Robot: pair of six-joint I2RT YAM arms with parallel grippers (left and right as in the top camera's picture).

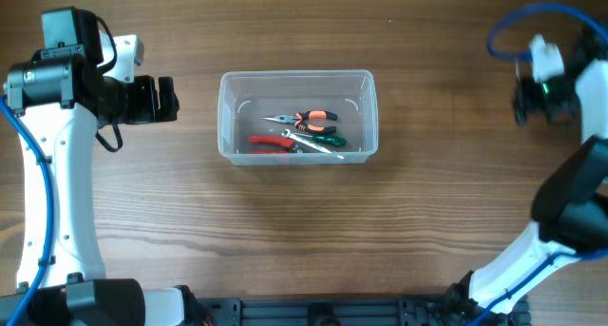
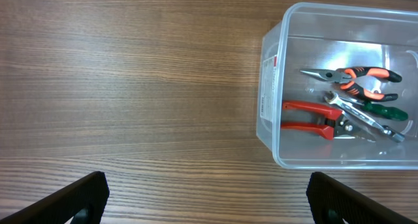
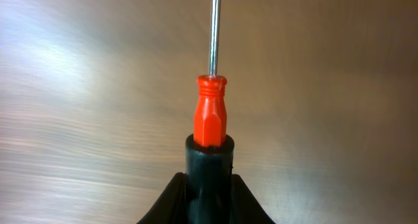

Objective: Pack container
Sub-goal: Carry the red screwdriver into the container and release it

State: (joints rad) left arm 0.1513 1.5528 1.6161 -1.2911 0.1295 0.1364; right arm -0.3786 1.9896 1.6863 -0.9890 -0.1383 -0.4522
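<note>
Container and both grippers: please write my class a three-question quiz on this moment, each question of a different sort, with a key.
1. True or false: the left gripper is holding a tool.
2. What is the right gripper clamped on? A. a spanner; B. an orange-handled screwdriver; C. a hammer.
3. Fill in: the orange-handled pliers lie ____ the container.

Key: 1 false, its jaws are open and empty. 2 B. 3 inside.
</note>
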